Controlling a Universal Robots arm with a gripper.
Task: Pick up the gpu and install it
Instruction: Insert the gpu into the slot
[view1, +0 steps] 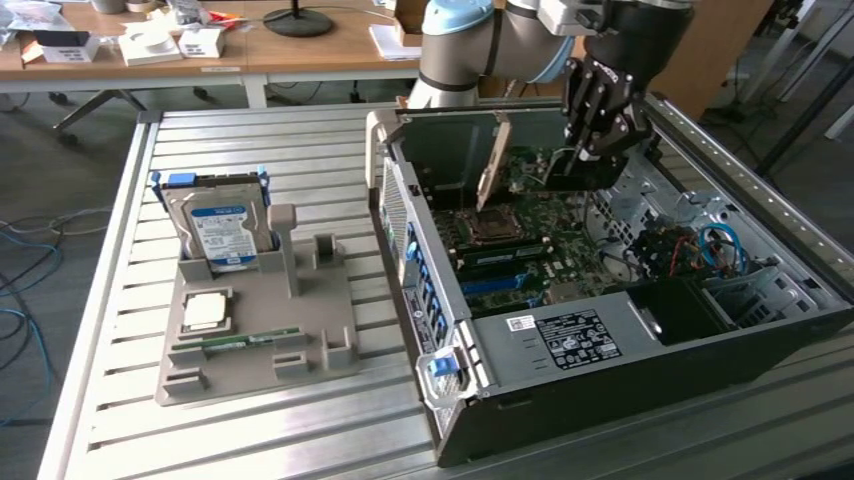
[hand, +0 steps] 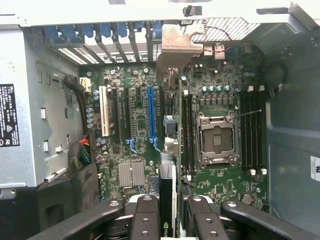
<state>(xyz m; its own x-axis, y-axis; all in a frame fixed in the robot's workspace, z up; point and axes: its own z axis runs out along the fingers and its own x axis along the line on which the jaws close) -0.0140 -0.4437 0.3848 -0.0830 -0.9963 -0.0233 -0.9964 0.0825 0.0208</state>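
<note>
- As the scene is read from the exterior view's left, a grey holder (view1: 254, 340) is met first on the table (view1: 120, 300); a hard drive (view1: 220, 225) is stood upright in it, and a memory stick (view1: 238, 343) is laid near its front.
- Further right, the open computer case (view1: 561, 340) is laid on its side, with the motherboard (view1: 534, 235) exposed.
- Over the motherboard the gpu (hand: 167, 192) is held upright by the gripper (view1: 589, 158); the fingers (hand: 145, 220) are closed on the card from both sides.
- The pick-up is therefore judged as done. The installing is judged as not finished, because the card is in the grasp, and it cannot be told whether its lower edge is already seated in a slot.
- By the exterior view, the holder and the card's metal end bracket (view1: 495, 165) are given from the side; by the wrist view, the blue slot (hand: 150, 115) just beside the card and the processor socket (hand: 216, 139) are given from above.
</note>
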